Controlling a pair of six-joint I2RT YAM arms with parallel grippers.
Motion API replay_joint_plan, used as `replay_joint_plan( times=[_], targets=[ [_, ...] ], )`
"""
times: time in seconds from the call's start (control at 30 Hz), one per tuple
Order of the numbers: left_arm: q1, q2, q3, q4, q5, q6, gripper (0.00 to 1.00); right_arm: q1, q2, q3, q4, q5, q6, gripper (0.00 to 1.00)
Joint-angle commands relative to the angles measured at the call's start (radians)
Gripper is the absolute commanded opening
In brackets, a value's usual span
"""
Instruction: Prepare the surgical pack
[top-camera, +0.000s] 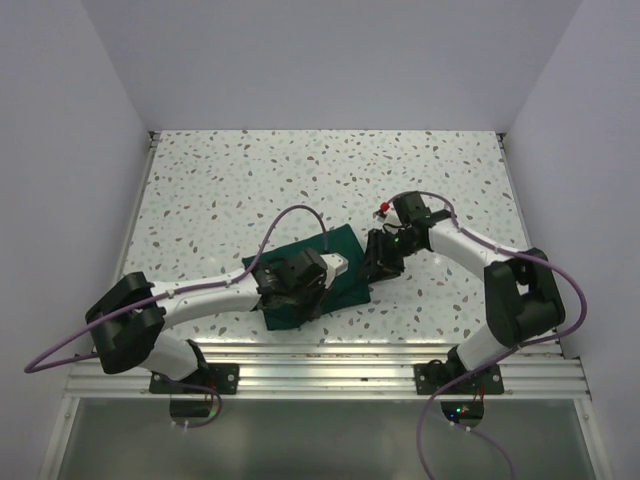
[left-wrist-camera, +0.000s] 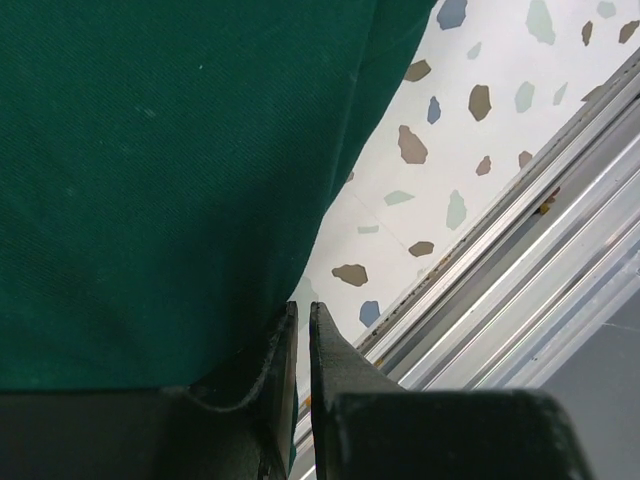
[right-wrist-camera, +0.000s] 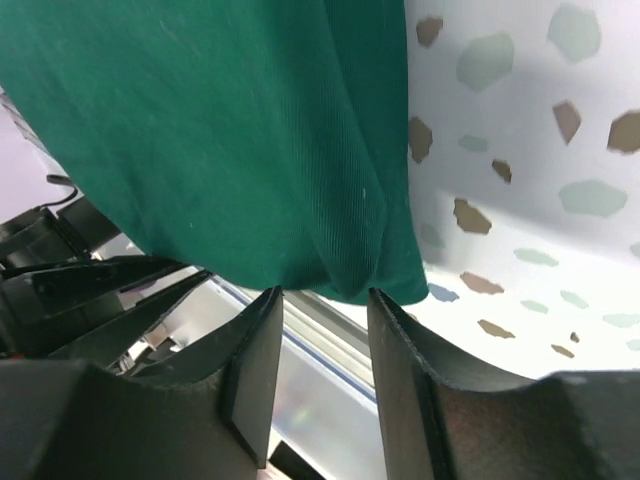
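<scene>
Centrally, near edge of speckled counter (top-camera: 250, 180): one dark green cloth (top-camera: 330, 245), folded into a flat bundle.

Surroundings: metal rail (top-camera: 330, 365) runs along the counter's near edge, close to the cloth's near side. Purple cable (top-camera: 285, 215) loops over the counter beyond the cloth. Plain white walls on three sides.

Obstructions: left arm (top-camera: 210, 295) lies across the cloth from the near left and hides much of its middle. Right arm (top-camera: 460, 240) reaches in from the right and meets the cloth's right edge.

Orientation: cloth's long axis runs left to right, tilted, with the right end farther from the rail.

Left jaws: almost together, a thin slit between them, tips at the cloth's edge; cannot tell whether cloth is pinched.

Right jaws: apart, a fold of the cloth's edge at their tips.
</scene>
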Motion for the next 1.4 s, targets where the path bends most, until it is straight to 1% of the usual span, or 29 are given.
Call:
replay_joint_plan(
  times=[0.0,0.07,0.13,0.17,0.2,0.3,0.33,0.4,0.6,0.73,0.77,0.83,0.87,0.9,1.0,1.03,1.1,1.17,1.27,1.3,1.33,1.37],
  targets=[
    [0.011,-0.008,-0.035,-0.005,-0.015,-0.026,0.13,-0.013,0.029,0.053,0.011,-0.050,-0.024,0.41],
    [0.013,-0.025,-0.051,-0.003,-0.014,-0.035,0.13,-0.015,0.055,0.059,0.014,-0.068,-0.027,0.39],
    [0.013,-0.025,-0.057,0.000,-0.012,-0.038,0.14,-0.013,0.069,0.051,0.014,-0.091,-0.029,0.30],
    [0.013,-0.020,-0.055,0.003,-0.010,-0.038,0.14,-0.013,0.074,0.044,0.018,-0.111,-0.029,0.25],
    [0.013,-0.017,-0.057,0.003,-0.009,-0.038,0.14,-0.013,0.069,0.036,0.018,-0.115,-0.034,0.16],
    [0.016,-0.006,-0.055,0.009,-0.007,-0.047,0.14,-0.013,0.042,-0.007,-0.029,-0.099,-0.082,0.00],
    [0.019,-0.006,-0.060,0.012,-0.003,-0.050,0.14,-0.013,0.042,-0.016,-0.044,-0.099,-0.099,0.00],
    [0.024,-0.009,-0.078,0.020,0.009,-0.061,0.14,-0.013,0.031,-0.038,-0.077,-0.052,-0.119,0.00],
    [0.042,-0.025,-0.126,0.030,0.031,-0.082,0.13,-0.019,0.025,-0.122,-0.069,0.031,-0.117,0.00],
    [0.045,-0.025,-0.123,0.023,0.034,-0.085,0.12,-0.021,0.005,-0.111,-0.074,0.025,-0.112,0.00],
    [0.045,-0.028,-0.120,0.020,0.036,-0.087,0.11,-0.019,0.000,-0.102,-0.083,0.031,-0.113,0.05],
    [0.045,-0.057,-0.107,0.006,0.036,-0.084,0.12,-0.019,-0.017,-0.068,-0.135,0.051,-0.132,0.13],
    [0.045,-0.074,-0.103,0.001,0.036,-0.081,0.17,-0.021,-0.024,-0.055,-0.162,0.056,-0.142,0.24],
    [0.045,-0.091,-0.095,-0.006,0.043,-0.078,0.20,-0.019,-0.037,-0.041,-0.211,0.057,-0.149,0.27],
    [0.045,-0.166,-0.054,-0.052,0.046,-0.065,0.24,-0.019,-0.113,0.004,-0.285,0.054,-0.152,0.39],
    [0.045,-0.202,-0.042,-0.072,0.048,-0.059,0.26,-0.021,-0.150,0.027,-0.294,0.042,-0.141,0.40],
    [0.045,-0.235,-0.008,-0.095,0.043,-0.061,0.27,-0.021,-0.169,0.051,-0.296,0.021,-0.112,0.43],
    [0.050,-0.258,0.014,-0.100,0.037,-0.061,0.27,-0.021,-0.163,0.065,-0.275,-0.030,-0.094,0.43],
    [0.088,-0.243,0.060,-0.114,0.020,-0.064,0.21,-0.021,-0.130,0.088,-0.183,-0.065,-0.045,0.33],
    [0.129,-0.229,0.060,-0.109,0.026,-0.070,0.20,-0.018,-0.118,0.097,-0.154,-0.079,-0.011,0.27],
    [0.152,-0.223,0.055,-0.100,0.042,-0.069,0.16,-0.019,-0.107,0.097,-0.121,-0.099,0.006,0.25],
    [0.175,-0.214,0.045,-0.094,0.080,-0.067,0.15,-0.018,-0.081,0.091,-0.059,-0.134,0.023,0.22]
  ],
)
